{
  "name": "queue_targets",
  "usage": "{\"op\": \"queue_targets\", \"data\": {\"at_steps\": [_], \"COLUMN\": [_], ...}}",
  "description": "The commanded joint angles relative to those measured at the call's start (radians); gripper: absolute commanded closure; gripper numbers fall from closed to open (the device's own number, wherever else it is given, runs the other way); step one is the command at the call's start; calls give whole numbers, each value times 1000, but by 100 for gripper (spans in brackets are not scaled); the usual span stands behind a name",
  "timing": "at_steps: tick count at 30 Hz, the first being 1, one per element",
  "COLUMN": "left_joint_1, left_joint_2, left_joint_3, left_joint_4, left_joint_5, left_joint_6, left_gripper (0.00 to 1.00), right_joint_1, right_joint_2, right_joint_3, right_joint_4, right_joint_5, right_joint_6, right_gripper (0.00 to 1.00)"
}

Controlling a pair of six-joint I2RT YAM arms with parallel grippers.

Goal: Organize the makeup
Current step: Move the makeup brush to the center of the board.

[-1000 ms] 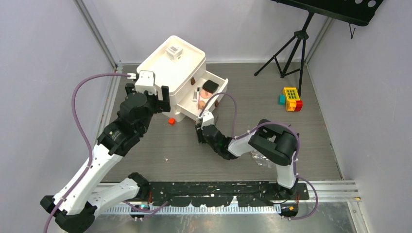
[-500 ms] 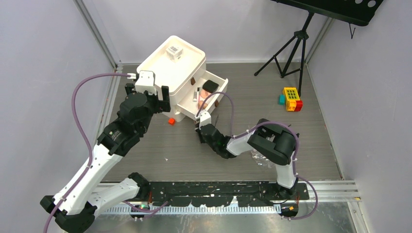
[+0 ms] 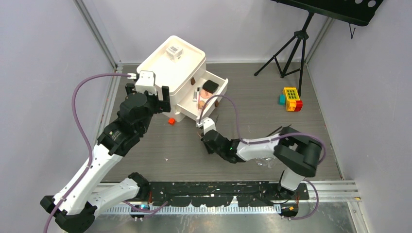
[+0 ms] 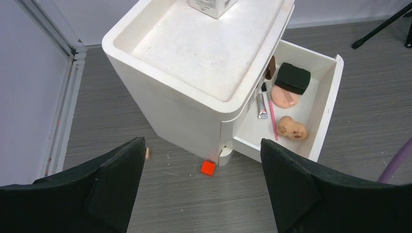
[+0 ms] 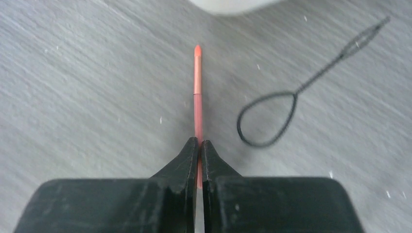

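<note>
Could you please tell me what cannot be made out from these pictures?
- Right wrist view: the thin red pencil's rear end is hidden between the right pincer's fingers; whether it touches the grey wood-grain table is unclear.
- Left wrist view: the small barcoded box atop the white plastic drawer unit is cut off by the top edge.
- Top view: the box's label is too small; the open white drawer's rear hides under the unit.

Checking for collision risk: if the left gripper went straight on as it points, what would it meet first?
Most likely the white drawer unit, high up at its top edge or the small box on top; depth is unclear.
</note>
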Motion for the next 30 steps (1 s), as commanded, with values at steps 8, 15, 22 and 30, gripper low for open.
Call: {"op": "queue_targets", "data": {"at_steps": [8, 15, 22, 30], "left_joint_1": [3, 4, 3, 3], "left_joint_2": [-13, -23, -26, -28], "left_joint_3": [4, 0, 0, -2], "left_joint_4": [52, 53, 53, 54], "left_joint_5": [26, 30, 32, 31], "left_joint_6": [4, 1, 1, 1], "left_gripper": [10, 10, 10, 10], "right_joint_1": [17, 16, -9, -56], "right_joint_2": [-263, -288, -281, -254], "right_joint_3": [-33, -20, 5, 27], "right_joint_4": [-604, -725, -725, -721], "right_joint_5": [250, 306, 277, 209], "right_joint_6": [318, 427, 431, 416], "right_gripper": [92, 94, 79, 62]}}
